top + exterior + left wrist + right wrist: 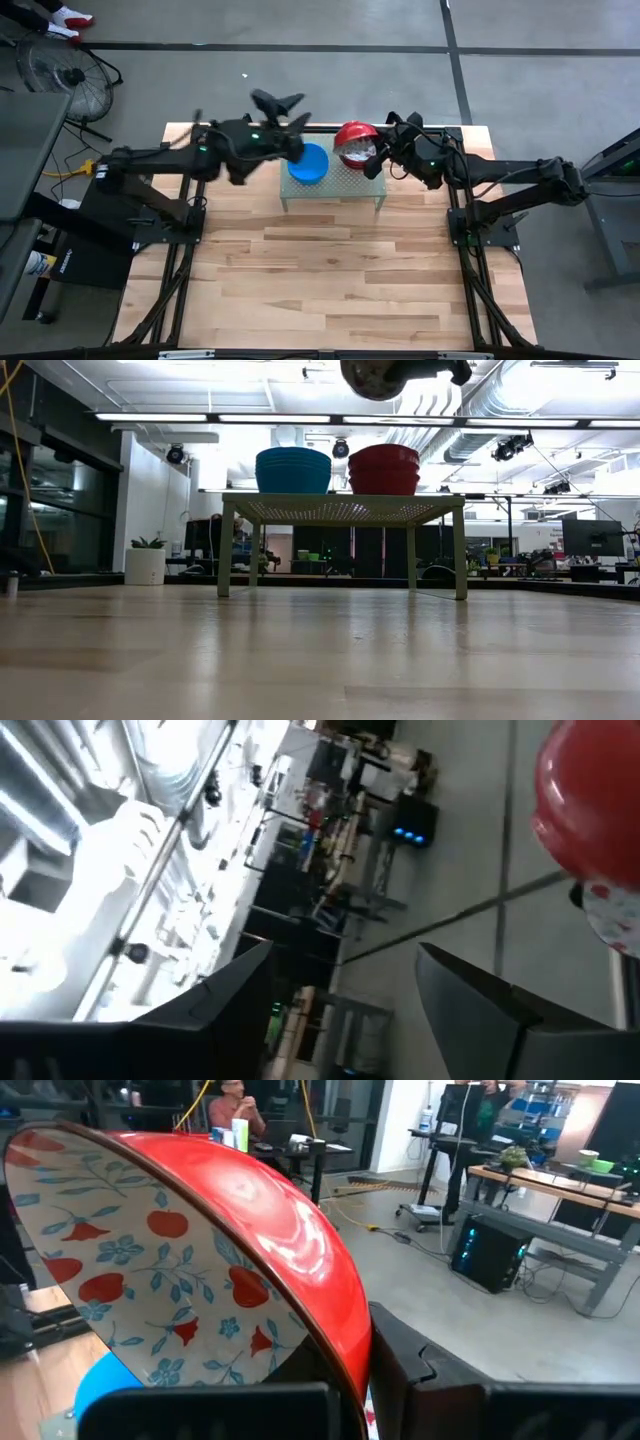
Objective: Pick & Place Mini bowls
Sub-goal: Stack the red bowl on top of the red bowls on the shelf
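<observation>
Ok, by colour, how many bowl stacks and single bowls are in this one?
Blue stack: 1
Red stack: 1
Single red bowl, in the right hand: 1
Total: 3; the bowls inside each stack cannot be counted.

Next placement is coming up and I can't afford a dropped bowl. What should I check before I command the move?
1. Right pincer shut on the red floral bowl: ok.
2. Held bowl hanging clear above the red stack: ok, the low view shows a gap.
3. Held bowl level: not ok, it is tilted.
4. Left pincer open and empty: ok.
5. Blue stack untouched on the green stand: ok.
6. Left arm's height over the blue stack: ok, well clear.
</observation>
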Action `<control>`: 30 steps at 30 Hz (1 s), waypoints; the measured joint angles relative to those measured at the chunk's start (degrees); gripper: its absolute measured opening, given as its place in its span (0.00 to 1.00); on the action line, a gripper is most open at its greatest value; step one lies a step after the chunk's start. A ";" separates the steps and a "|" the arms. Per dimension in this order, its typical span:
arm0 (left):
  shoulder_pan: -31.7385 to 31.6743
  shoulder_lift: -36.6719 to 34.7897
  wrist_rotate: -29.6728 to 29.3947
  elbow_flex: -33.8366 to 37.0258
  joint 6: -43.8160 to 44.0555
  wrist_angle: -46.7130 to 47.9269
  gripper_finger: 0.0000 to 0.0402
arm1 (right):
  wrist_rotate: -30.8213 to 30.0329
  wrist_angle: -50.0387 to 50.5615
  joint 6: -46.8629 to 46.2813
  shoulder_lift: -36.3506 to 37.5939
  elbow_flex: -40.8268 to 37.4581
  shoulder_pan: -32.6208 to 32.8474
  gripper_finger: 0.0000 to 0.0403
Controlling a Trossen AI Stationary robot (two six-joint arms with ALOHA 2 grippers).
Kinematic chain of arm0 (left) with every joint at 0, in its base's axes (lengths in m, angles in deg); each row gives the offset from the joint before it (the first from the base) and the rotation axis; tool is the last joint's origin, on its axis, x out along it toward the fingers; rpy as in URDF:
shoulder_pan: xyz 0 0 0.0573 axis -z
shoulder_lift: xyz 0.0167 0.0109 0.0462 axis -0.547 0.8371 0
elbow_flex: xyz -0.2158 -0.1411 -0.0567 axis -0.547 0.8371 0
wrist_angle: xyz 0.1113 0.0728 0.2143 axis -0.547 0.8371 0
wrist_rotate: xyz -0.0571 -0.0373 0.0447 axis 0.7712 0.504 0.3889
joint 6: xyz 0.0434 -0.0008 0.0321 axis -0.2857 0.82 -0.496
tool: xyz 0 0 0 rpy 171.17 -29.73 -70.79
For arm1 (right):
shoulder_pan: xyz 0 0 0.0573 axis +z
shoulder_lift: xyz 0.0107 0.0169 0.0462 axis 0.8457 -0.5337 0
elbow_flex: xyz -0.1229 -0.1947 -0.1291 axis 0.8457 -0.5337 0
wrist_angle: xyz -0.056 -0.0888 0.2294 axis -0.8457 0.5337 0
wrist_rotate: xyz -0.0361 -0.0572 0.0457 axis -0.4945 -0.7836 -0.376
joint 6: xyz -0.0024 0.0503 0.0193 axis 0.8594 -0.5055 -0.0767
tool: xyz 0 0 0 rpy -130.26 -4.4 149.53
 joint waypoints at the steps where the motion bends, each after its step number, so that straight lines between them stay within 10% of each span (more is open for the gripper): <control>1: -0.01 -1.83 0.18 0.10 1.43 2.26 0.58 | 0.12 0.91 0.04 -0.02 0.65 -0.21 0.03; 17: -3.77 -22.59 10.59 4.77 29.37 34.47 0.58 | 17.81 27.85 -4.90 -1.29 19.30 -12.21 0.03; 30: -6.49 -39.66 19.13 27.70 37.19 24.42 0.58 | 47.32 67.83 -8.08 -16.53 46.75 -28.93 0.03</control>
